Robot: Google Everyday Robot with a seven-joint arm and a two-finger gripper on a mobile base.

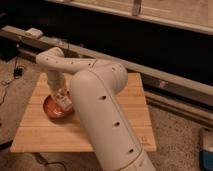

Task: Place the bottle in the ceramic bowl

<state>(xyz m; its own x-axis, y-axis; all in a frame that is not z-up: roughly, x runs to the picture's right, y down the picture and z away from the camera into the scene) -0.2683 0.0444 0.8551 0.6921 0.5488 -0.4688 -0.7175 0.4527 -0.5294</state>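
The ceramic bowl [52,111], a shallow orange-red dish, sits on the left part of the wooden table [131,107]. My gripper [61,101] hangs straight down over the bowl's right half, its tip well above the inside of the dish. A small pale shape [65,104] at the gripper's tip looks like the white bottle, but I cannot tell it apart from the gripper. My thick white arm [100,110] crosses the middle of the table and hides the bowl's right edge.
A long metal rail [165,82] runs behind the table, with a dark wall beyond it. A small white box [34,33] lies on the rail at the left. Cables [15,70] lie on the floor left of the table. A blue object [207,150] is at the right edge.
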